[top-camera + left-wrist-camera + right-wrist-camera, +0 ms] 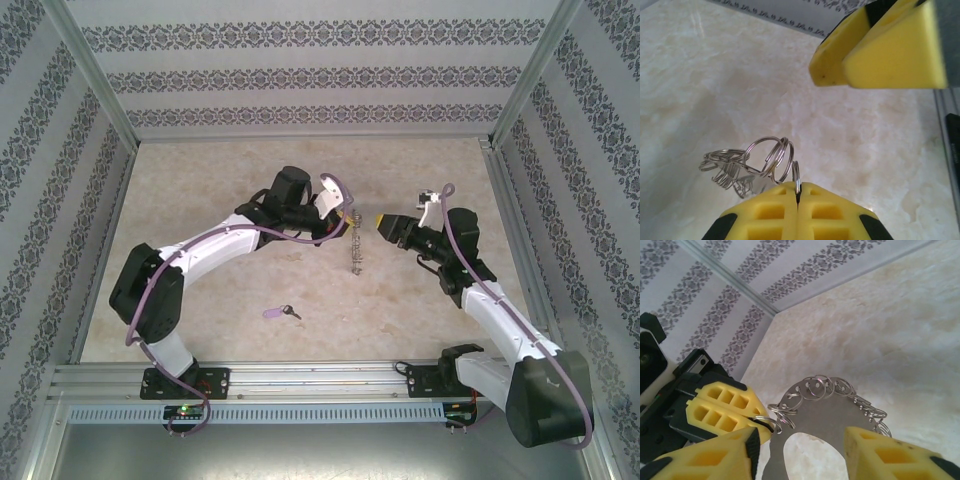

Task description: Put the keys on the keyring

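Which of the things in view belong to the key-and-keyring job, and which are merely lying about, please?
For the job:
keyring, pinched by the left gripper
lilac-headed key, lying loose on the table
right gripper, open

Merely there:
patterned walls
metal frame rail

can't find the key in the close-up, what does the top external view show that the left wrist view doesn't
Top external adds the lilac-headed key lying on the table, apart from the keyring. Left wrist adds the close grip: the left gripper, jaws shut on one thin ring of the keyring. Shared: the keyring, the left gripper and the right gripper close beside it.
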Motion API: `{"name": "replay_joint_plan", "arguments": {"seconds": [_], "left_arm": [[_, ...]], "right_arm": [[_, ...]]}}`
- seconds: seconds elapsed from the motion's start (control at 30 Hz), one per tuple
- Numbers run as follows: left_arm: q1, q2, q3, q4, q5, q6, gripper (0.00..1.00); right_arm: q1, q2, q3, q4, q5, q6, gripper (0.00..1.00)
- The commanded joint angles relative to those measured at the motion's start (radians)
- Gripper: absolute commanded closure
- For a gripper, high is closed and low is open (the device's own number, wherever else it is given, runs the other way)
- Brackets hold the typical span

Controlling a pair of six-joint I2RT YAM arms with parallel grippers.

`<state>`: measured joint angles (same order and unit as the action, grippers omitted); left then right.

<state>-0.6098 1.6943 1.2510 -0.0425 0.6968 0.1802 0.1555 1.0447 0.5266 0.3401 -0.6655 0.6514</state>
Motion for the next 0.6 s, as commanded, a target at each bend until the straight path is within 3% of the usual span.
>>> {"name": "replay_joint_plan", "arguments": {"seconds": [0.0,0.17,0.57], "left_arm": [[0.025,-0.046,-0.019,0.115,0.129,-0.018,1.00],[0.028,-0.056,-0.019,0.115,0.141,-0.029,1.00],[0.028,-0.056,-0.009,0.116,0.206,-0.051,1.00]], "right_arm": [[0.015,0.017,-0.024,0.117,-0.091,0.007,0.58],[0.032,-0.005,-0.027,0.145,-0.127,0.023,0.65],[0.102,0.032,0.023,0.163,-0.129,0.021,0.67]]}}
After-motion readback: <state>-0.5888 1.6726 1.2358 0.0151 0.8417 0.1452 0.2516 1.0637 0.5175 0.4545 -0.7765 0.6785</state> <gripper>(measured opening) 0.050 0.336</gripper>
